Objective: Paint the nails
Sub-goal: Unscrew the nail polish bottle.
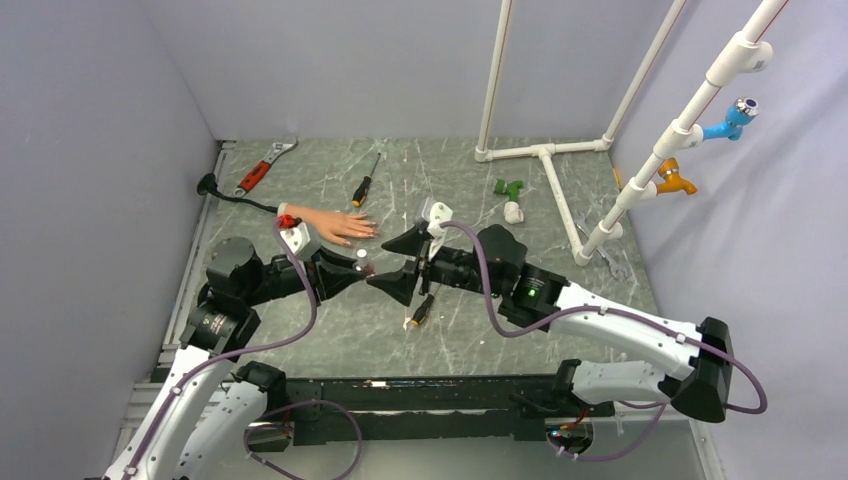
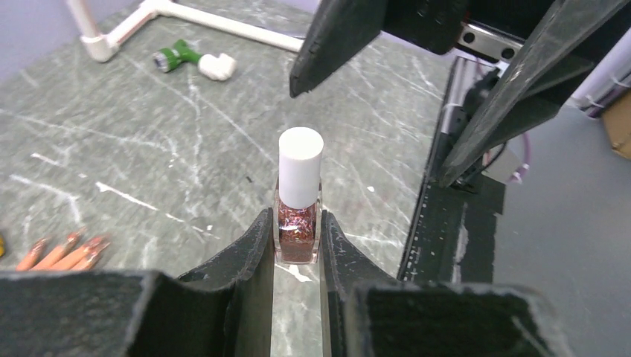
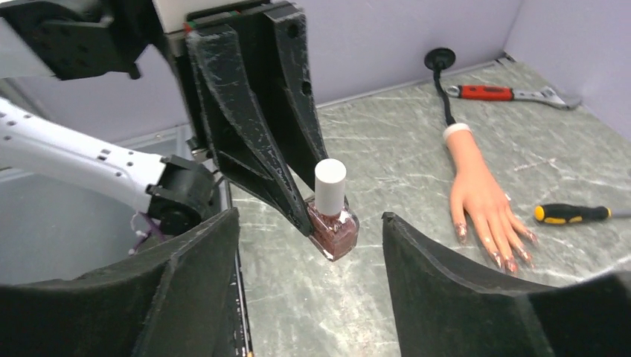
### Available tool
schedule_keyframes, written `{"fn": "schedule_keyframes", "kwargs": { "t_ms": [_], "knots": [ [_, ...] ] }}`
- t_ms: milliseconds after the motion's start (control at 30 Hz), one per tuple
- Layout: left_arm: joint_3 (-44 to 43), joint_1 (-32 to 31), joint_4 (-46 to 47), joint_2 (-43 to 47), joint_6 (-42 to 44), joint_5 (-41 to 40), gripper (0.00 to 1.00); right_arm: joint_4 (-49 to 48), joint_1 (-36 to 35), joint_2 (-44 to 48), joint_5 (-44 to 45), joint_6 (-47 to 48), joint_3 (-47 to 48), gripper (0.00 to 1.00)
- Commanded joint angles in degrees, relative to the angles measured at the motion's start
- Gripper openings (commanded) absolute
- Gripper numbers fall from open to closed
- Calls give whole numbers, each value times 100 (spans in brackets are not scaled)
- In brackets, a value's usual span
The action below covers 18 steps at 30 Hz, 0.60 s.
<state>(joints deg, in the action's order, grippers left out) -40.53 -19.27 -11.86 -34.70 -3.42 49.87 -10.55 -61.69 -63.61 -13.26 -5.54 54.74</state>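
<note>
Glittery pink polish bottle (image 3: 335,234), white cap (image 2: 300,167): clamped in left pincer (image 2: 296,221). Right pincer (image 3: 305,219) agape either side of cap. Nails (image 3: 506,256): on rubber hand (image 3: 480,197) lying on counter (image 3: 402,141). Hazard: off-centre pinch may twist bottle loose, spilling polish.

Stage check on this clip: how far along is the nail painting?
Done: the left tool grips the polish bottle by its glass. In hand: the right tool stands open facing the white cap, not yet on it. Left: uncap, then brush the nails of the mannequin hand; their tips look reddish, but the source is unclear.
</note>
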Motion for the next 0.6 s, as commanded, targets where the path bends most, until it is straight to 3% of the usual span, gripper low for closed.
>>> {"fn": "schedule_keyframes", "kwargs": {
  "t_ms": [0, 133, 567],
  "knots": [
    [-220, 19, 54, 112, 52, -738, 0, -75, -35, -257, 567, -143, 410, 69],
    [-231, 19, 15, 106, 52, -867, 0, -115, -35, -461, 805, -248, 608, 62],
    [-280, 21, -122, 98, 96, -1092, 0, 236, -124, -1052, 1284, -329, 1221, 56]
  ]
}}
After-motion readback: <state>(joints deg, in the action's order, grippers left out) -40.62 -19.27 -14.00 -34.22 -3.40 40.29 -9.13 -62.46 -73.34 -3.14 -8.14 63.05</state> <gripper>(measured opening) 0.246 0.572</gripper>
